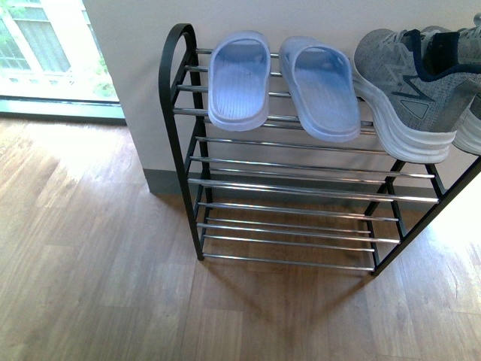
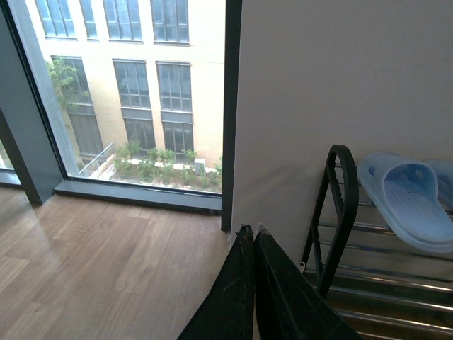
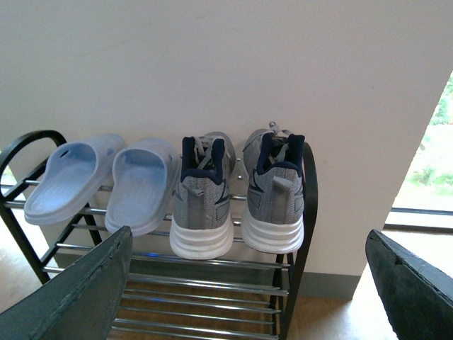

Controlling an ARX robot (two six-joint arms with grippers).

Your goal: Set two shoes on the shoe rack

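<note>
On the shoe rack's top tier, slides sit left of sneakers.

1. Shoe rack: black metal frame with tiers of thin silver rods, set on a wood-plank floor against a pale wall.
2. Top tier, front view, 11 o'clock: left slide, pale blue, sole flat on the rods.
3. Just beside it, toward 12 o'clock: right slide, close alongside.
4. At 2 o'clock: grey sneaker, white sole overhanging the front rod.
5. Right wrist view: second grey sneaker beside the first, heels outward, next to the rack's end hoop.
6. Lower tiers: bare rods only.
</note>
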